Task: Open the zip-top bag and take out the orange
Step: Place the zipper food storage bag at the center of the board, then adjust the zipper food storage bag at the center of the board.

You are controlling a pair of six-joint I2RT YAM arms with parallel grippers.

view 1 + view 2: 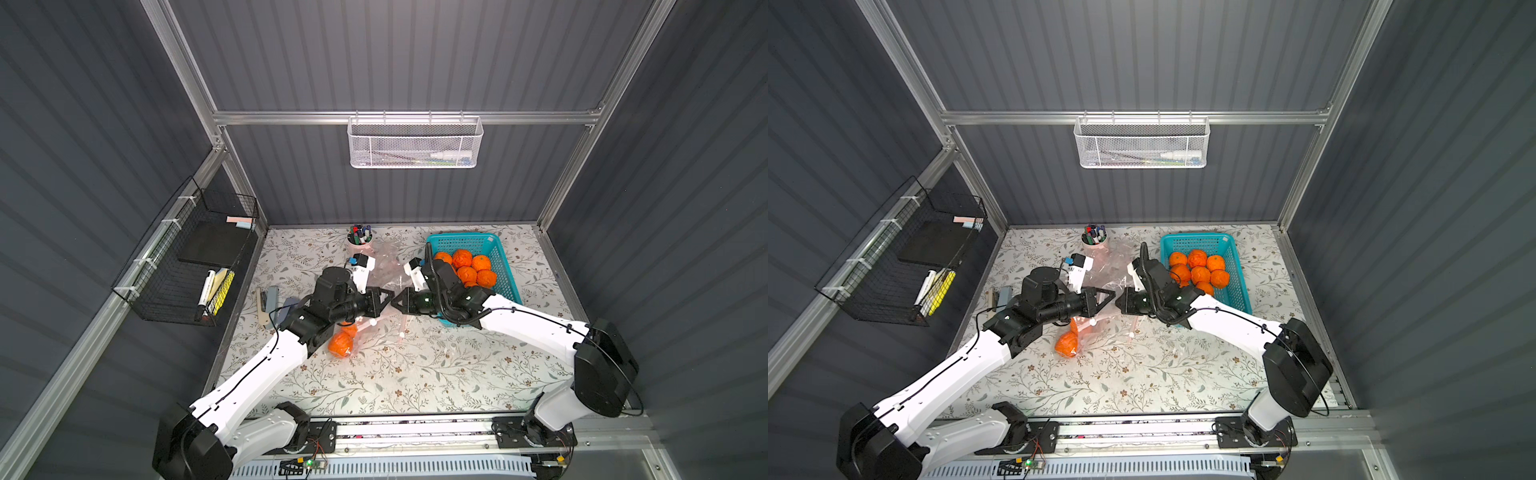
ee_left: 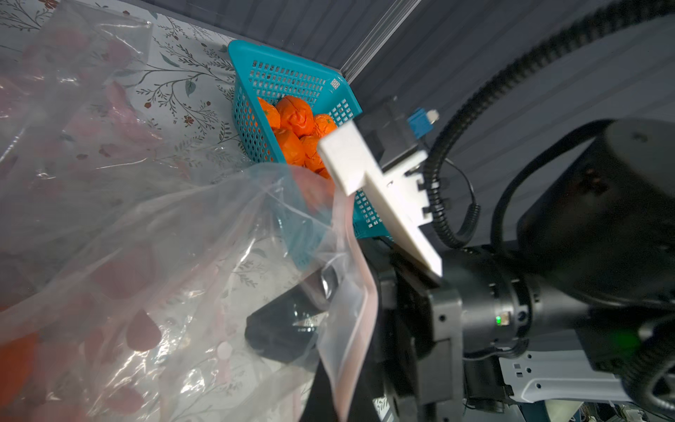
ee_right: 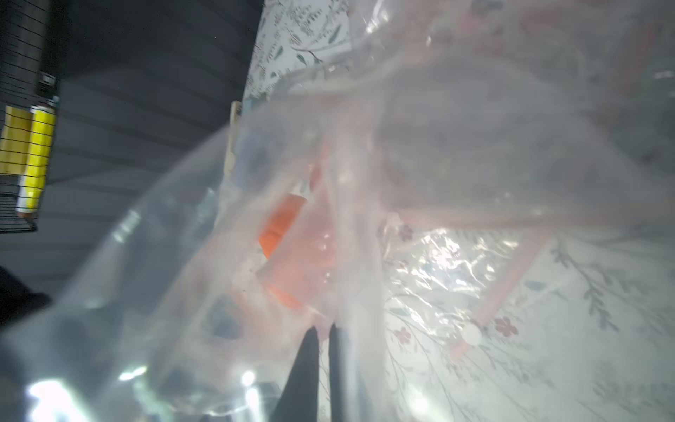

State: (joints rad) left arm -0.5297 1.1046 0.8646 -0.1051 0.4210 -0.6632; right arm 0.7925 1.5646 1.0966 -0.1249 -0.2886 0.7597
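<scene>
Both top views overhead (nearly identical), wrist cameras close against bag (image 2: pixel 146 237)

In both top views the orange (image 1: pixel 341 347) in the zip-top bag (image 1: pixel 384 278) is partly covered by the left arm (image 1: pixel 266 365), and the near corner of the teal basket (image 1: pixel 505 266) is hidden behind the right arm (image 1: pixel 532 328). In the right wrist view most of the scene is veiled by blurred film. Of the right gripper (image 3: pixel 323 338) only the tips of the fingers (image 3: pixel 308 350) are shown, the rest being cut off by the picture's edge. The contents of the white mesh basket (image 1: pixel 415 145) are too small to be identified.
</scene>
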